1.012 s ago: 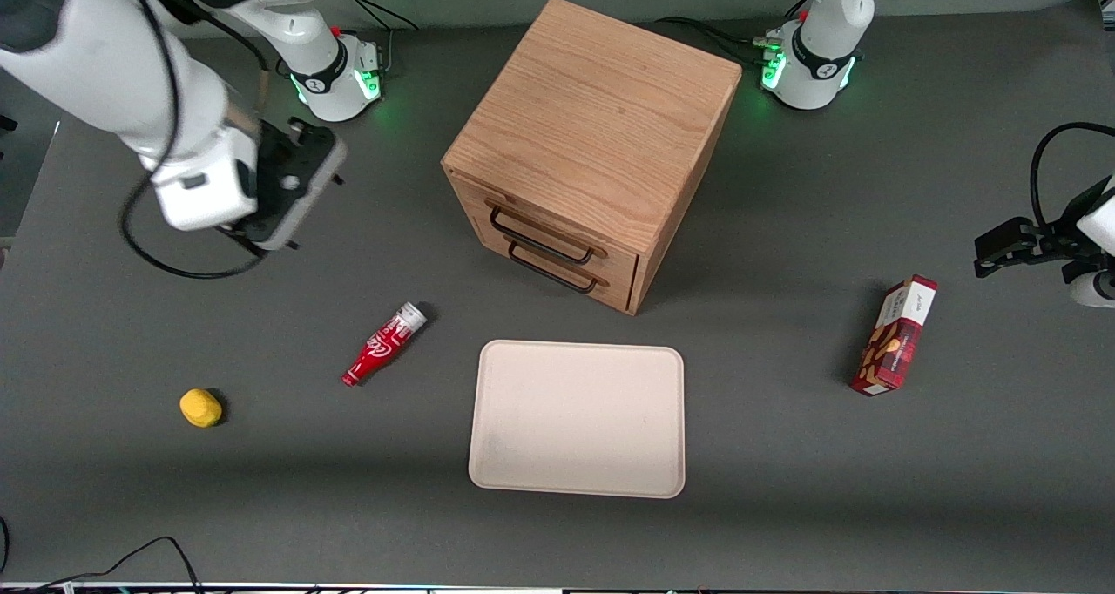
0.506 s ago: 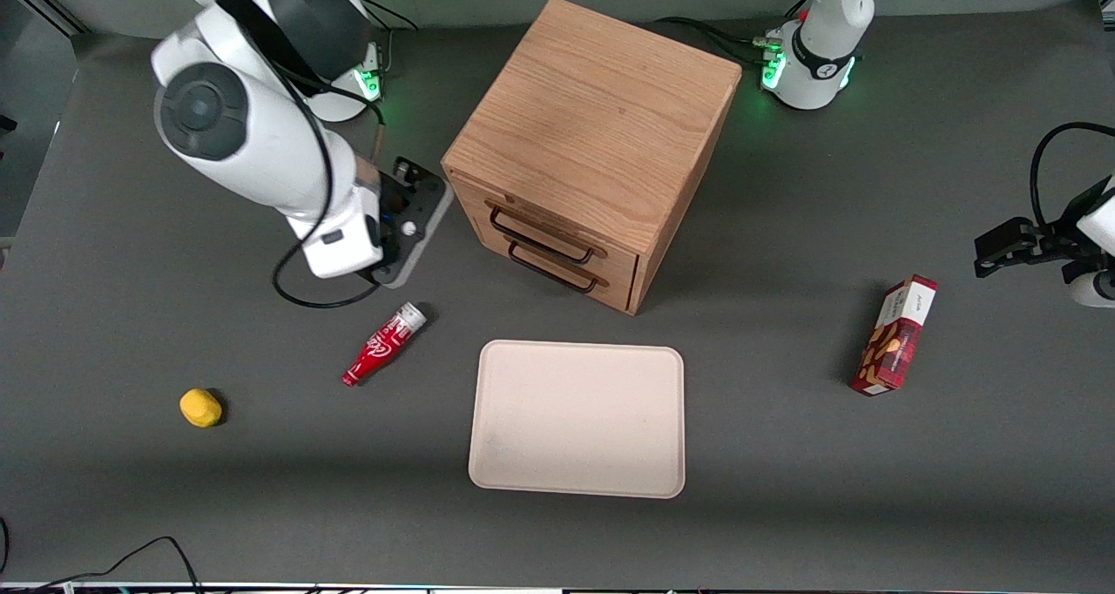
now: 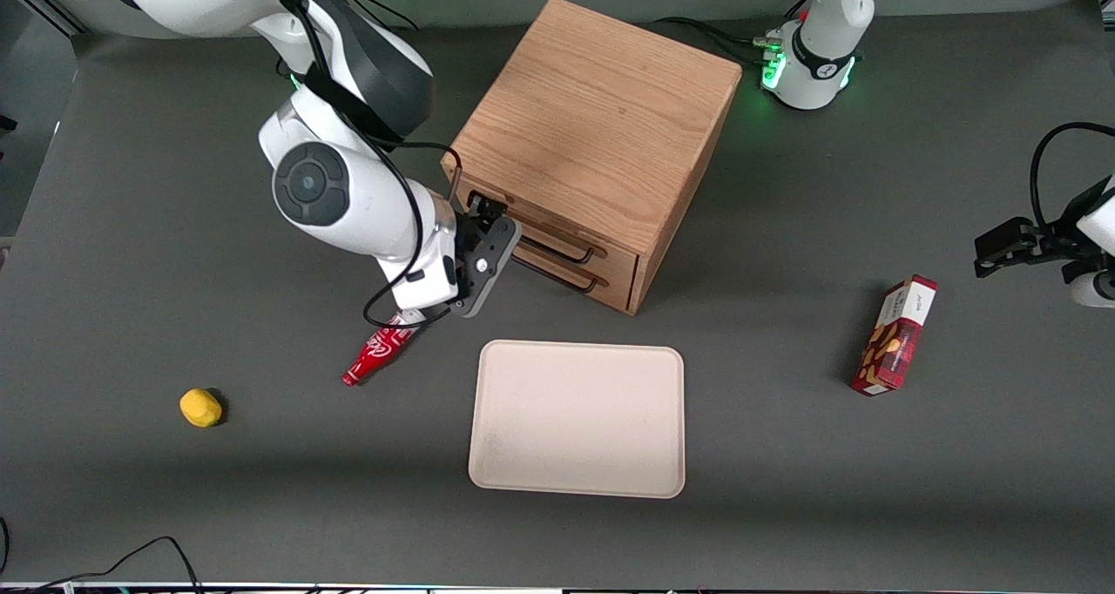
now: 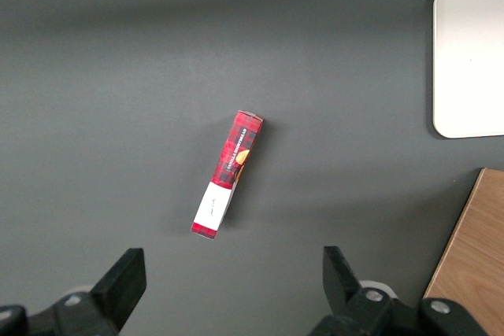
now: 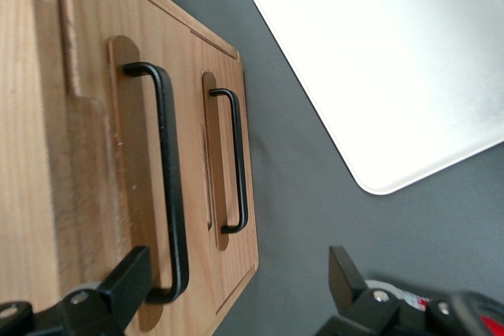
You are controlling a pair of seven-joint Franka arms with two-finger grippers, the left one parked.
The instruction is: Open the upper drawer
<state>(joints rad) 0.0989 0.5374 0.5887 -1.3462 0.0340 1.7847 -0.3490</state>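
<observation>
The wooden cabinet (image 3: 592,115) stands mid-table, its two drawers facing the front camera at an angle. The upper drawer (image 3: 540,228) is shut, with its black bar handle (image 5: 169,186) standing off the oak front (image 5: 94,163). The lower drawer (image 3: 610,280) and its handle (image 5: 239,163) sit under it, also shut. My right gripper (image 3: 492,215) is open and empty, right in front of the drawer fronts at the working arm's end of the handles. In the right wrist view the gripper (image 5: 236,269) has one fingertip (image 5: 130,277) beside the end of the upper handle, not closed around it.
A cream tray (image 3: 575,420) lies on the table nearer the front camera than the cabinet. A red bottle (image 3: 379,354) lies just under my wrist. A yellow lump (image 3: 200,407) sits toward the working arm's end. A red snack box (image 3: 897,333) lies toward the parked arm's end.
My right arm has swung from the working arm's end of the table to the cabinet front and turned, bringing the open gripper up to the drawer handles. The drawers have not moved.
</observation>
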